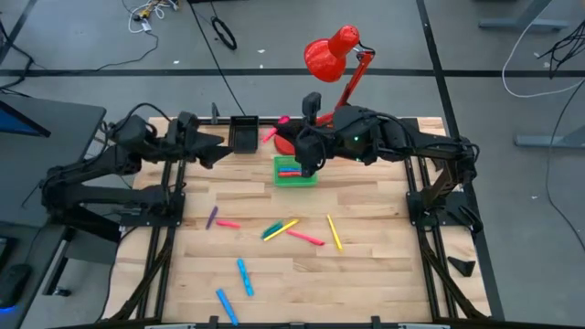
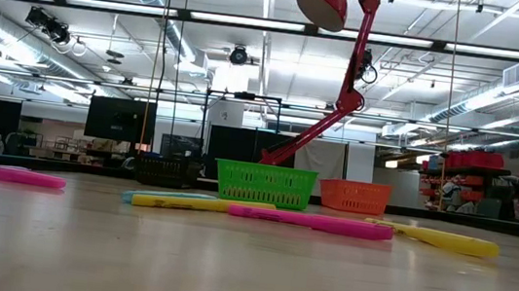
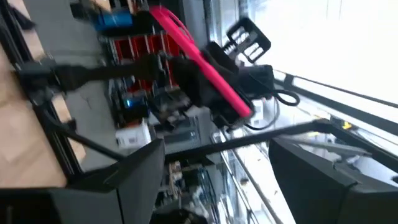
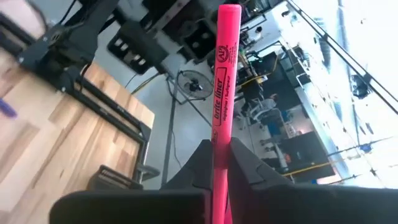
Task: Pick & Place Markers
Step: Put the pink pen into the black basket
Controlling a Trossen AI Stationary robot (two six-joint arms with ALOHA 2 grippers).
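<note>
A thin pink highlighter marker (image 4: 222,93) is clamped between the closed fingers of the right gripper (image 4: 219,163), which is held above the small green plastic basket (image 1: 295,178) at the back of the wooden table (image 1: 366,265). The left gripper (image 1: 218,152) is held wide open and empty near the black bin (image 1: 244,133), while other markers (image 1: 292,233) are scattered on the table nearer its front

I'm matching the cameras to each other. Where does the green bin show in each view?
High: green bin, far middle of the table.
Low: centre, between the black bin and the orange bin.
Left wrist: not in it.
Right wrist: not in it.
Landmark: red lamp, just behind the bin in the high and low views.
</note>
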